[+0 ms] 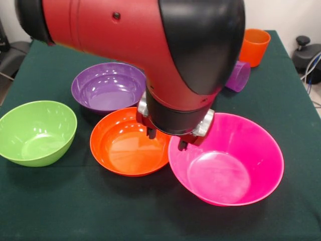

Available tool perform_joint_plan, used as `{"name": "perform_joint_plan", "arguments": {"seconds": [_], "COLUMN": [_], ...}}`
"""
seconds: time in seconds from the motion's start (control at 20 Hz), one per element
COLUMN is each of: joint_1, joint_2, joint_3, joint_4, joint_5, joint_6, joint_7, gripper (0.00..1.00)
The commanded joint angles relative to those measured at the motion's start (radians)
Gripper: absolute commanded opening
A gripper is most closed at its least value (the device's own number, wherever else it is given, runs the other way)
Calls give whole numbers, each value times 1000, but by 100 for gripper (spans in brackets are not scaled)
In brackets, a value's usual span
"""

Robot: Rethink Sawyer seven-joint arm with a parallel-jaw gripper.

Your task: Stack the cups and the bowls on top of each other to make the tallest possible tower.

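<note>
The arm (150,45) fills the upper middle of the front view, and its gripper (165,139) hangs over the spot where the orange bowl (129,143) and the pink bowl (225,159) meet. Two dark fingertips (150,133) show below the wrist, one over the orange bowl's far rim and one at the pink bowl's near-left rim, so the fingers look spread apart with nothing between them. No tower stands yet: the four bowls in sight sit separately on the green table (50,201), with the purple bowl (108,86) behind the orange one and a green bowl (36,131) well to the left. An orange cup (255,46) stands upright at the far right, and a purple cup (238,75) lies on its side just beside the arm. The risk is the crowding, because the orange and pink rims seem to touch or overlap. A finger coming down on the wrong side of a rim could pinch both, or shove one bowl into its neighbour. Glossy, flared walls would likely slip from a shallow pinch. The arm also hides the exact contact point here.
</note>
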Motion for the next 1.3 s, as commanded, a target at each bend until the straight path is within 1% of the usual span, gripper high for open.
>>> {"name": "perform_joint_plan", "arguments": {"seconds": [0.05,0.15,0.35,0.4,0.55,0.75,0.8,0.9,1.1,1.15,1.25,1.3], "joint_1": [-30,-49,-58,-79,-115,-145,-147,-153,-136,-125,-111,-98], "joint_2": [-2,16,30,40,48,57,57,65,64,56,47,36], "joint_3": [-55,-100,-110,-168,-282,-356,-330,-332,-248,-204,-140,-90], "joint_4": [-3,-14,-11,-25,-41,-45,-41,-39,-22,-12,6,23], "joint_5": [31,66,71,120,210,272,249,253,177,136,76,33], "joint_6": [78,60,34,26,12,-6,-12,-26,-25,-20,-21,-19], "joint_7": [-398,-418,-444,-460,-499,-546,-558,-565,-568,-569,-575,-578], "gripper": [100,100,100,100,100,100,100,100,100,100,100,100]}}
